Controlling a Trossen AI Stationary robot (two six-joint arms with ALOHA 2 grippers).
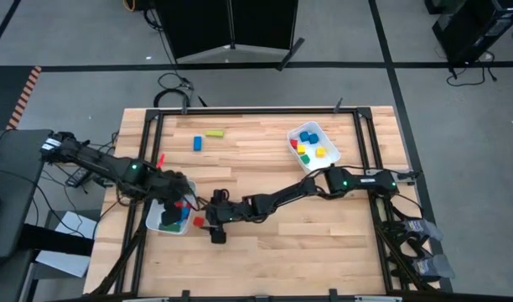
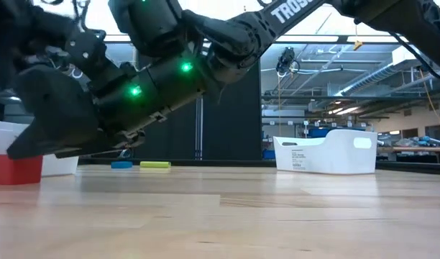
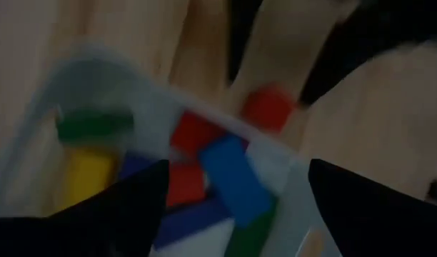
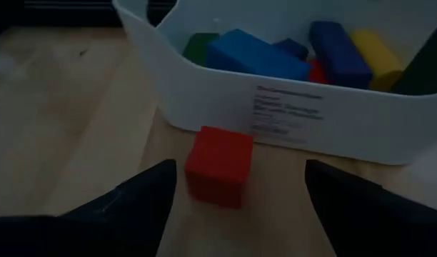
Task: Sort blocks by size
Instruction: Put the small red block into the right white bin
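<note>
Blocks are split across three spots right now: a red cube [image 4: 218,164] sits on the worktop [image 1: 323,243] just beside the outer wall of the near white tray [image 4: 297,118], a blue block [image 1: 198,143] and a yellow-green bar [image 1: 215,132] lie loose at the far side, and the rest are in the two trays. That red cube is squat with no real long axis, flat on one face, one side turned toward the tray wall, not touching it as far as I can tell. The yellow-green bar lies flat with its long axis running left-right across the worktop; the blue one next to it runs front-to-back. Inside the near tray the longer pieces are piled at angles: blue bars, a yellow one, green, some red. The far tray [image 1: 317,132] holds small red, yellow, blue and green cubes. The right claw [image 4: 240,196] is down low with its fingers spread wide, the red cube between them but not gripped. The left claw [image 3: 236,203] hovers over the near tray, also released, fingers apart above the pile.
</note>
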